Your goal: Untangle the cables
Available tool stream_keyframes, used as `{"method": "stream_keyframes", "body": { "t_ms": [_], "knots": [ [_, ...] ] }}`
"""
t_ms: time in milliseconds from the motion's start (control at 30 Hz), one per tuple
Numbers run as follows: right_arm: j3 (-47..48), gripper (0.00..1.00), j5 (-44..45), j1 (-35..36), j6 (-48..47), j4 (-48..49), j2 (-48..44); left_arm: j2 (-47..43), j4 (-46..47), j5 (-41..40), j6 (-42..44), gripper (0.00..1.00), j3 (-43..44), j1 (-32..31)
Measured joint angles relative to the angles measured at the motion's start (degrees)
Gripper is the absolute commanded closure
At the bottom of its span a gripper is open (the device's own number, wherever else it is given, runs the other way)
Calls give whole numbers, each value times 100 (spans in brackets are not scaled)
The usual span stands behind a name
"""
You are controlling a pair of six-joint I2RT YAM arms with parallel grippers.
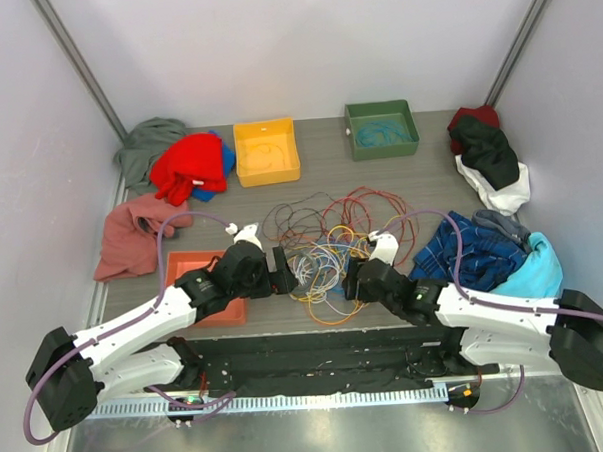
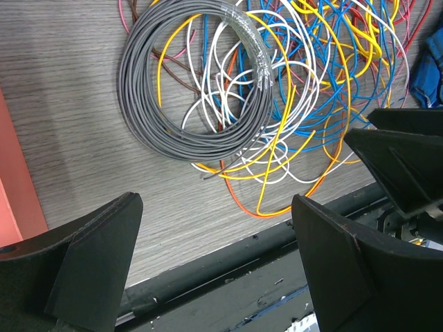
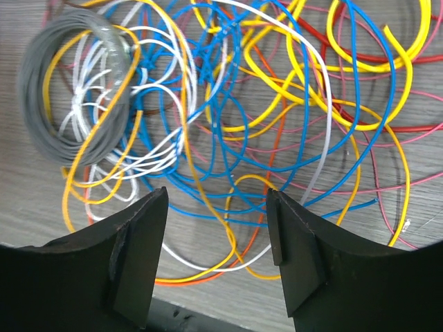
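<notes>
With left gripper [image 2: 214,207] and right gripper [image 3: 216,200] both spread empty at the lower edge of the cables [image 1: 328,250], we seem to be choosing a strand; next we must pinch one alone.

Both rigs look the same tbh: left arm [image 1: 136,328] and right arm [image 1: 501,317] have white shells with chunky black joints, a purple-grey hose [image 1: 161,257] looping along each, and the left pincer [image 2: 214,256] and right pincer [image 3: 218,228] end in matte black wedge-shaped fingers.
</notes>
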Motion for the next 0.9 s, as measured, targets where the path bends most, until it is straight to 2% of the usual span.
{"method": "stream_keyframes", "body": {
  "t_ms": [367, 433, 567, 633, 700, 833, 900],
  "knots": [
    [-225, 35, 133, 0, 339, 400, 455, -28, -2, 37, -2, 6, 0, 0],
    [-227, 38, 157, 0, 348, 466, 483, -31, -2, 39, -2, 6, 0, 0],
    [-229, 56, 160, 0, 350, 568, 636, -31, -2, 44, -4, 6, 0, 0],
    [-264, 58, 157, 0, 369, 627, 693, -31, -2, 48, -4, 6, 0, 0],
    [-308, 56, 153, 0, 372, 691, 702, -31, -2, 63, -4, 6, 0, 0],
    [-424, 40, 120, 2, 374, 848, 586, -31, -2, 83, -7, 6, 0, 0],
    [-476, 38, 105, 2, 348, 868, 413, -31, 0, 85, -9, 6, 0, 0]
  ]
}}
